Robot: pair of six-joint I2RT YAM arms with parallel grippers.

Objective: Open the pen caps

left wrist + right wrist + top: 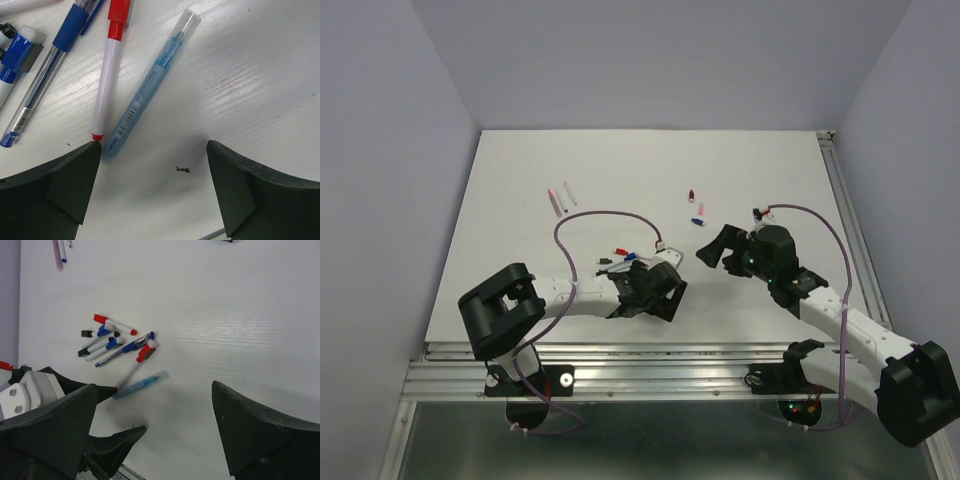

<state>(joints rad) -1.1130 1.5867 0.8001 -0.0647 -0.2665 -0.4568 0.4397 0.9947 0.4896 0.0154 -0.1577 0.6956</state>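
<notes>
A cluster of capped pens [112,342] lies on the white table [620,170]. A white pen with a red cap [119,15] and a light-blue pen [145,95] under a clear cap [186,26] lie nearest my left gripper [154,162]. That gripper is open just above the table, with bare table between its fingers. The light-blue pen's butt end lies beside the left fingertip [92,150]. My right gripper [150,400] is open and empty, higher up to the right, looking down on the cluster. Loose small caps, one red [691,193] and one blue [698,221], lie farther back.
Three slim pens [558,197] lie apart at the far left of the table. A small dark object [757,213] sits behind the right arm. A purple cable [605,215] loops over the left arm. An aluminium rail [620,352] runs along the near edge.
</notes>
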